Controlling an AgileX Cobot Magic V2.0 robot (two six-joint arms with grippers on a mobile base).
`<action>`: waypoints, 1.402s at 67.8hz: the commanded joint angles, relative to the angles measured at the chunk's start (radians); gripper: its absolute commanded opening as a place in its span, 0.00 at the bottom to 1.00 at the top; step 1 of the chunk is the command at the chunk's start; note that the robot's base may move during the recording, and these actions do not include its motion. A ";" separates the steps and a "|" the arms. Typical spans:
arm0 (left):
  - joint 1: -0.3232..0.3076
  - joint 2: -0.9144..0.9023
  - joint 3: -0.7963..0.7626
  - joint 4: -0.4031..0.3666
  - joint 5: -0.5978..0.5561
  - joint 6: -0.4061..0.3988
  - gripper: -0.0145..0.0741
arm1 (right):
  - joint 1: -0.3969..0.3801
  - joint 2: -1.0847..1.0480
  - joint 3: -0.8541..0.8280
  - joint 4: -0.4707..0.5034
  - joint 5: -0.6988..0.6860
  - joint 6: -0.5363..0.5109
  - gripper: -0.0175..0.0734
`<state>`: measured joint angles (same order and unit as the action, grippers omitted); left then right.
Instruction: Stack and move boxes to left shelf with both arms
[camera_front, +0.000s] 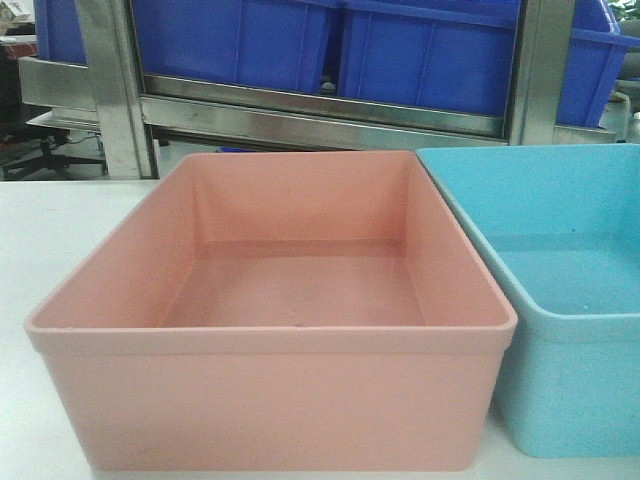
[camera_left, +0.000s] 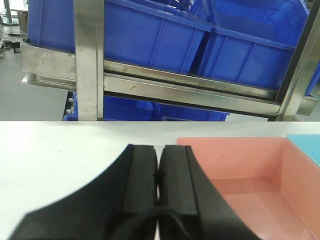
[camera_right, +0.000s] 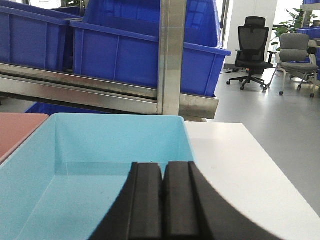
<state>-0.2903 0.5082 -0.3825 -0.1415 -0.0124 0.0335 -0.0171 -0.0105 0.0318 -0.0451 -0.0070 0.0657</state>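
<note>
The right gripper (camera_right: 163, 200), jaws pressed together, hangs over the light blue tub (camera_right: 100, 145) beside the pink tub (camera_right: 17, 127)

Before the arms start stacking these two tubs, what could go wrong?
The pink tub and blue tub sit almost rim to rim, so lifting one may drag the other.
The left pincer and right pincer are both shut and empty; they must open before gripping a rim.
The steel rack stands close behind; a raised tub could hit it.

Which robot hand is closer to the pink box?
The left. The left gripper sits by the left edge of the pink box, over the table. The right gripper is above the blue box, one box further away.
</note>
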 joint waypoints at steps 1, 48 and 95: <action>0.003 -0.041 -0.026 0.003 -0.054 0.006 0.15 | -0.003 -0.004 -0.004 -0.002 -0.098 -0.013 0.25; 0.003 -0.157 -0.026 0.003 -0.044 0.006 0.15 | -0.003 0.384 -0.405 -0.061 0.295 0.012 0.25; 0.003 -0.157 -0.026 0.003 -0.044 0.006 0.15 | -0.003 1.065 -0.863 0.032 0.791 0.002 0.29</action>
<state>-0.2903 0.3479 -0.3825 -0.1372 0.0264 0.0358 -0.0171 0.9998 -0.7399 -0.0122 0.7788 0.0845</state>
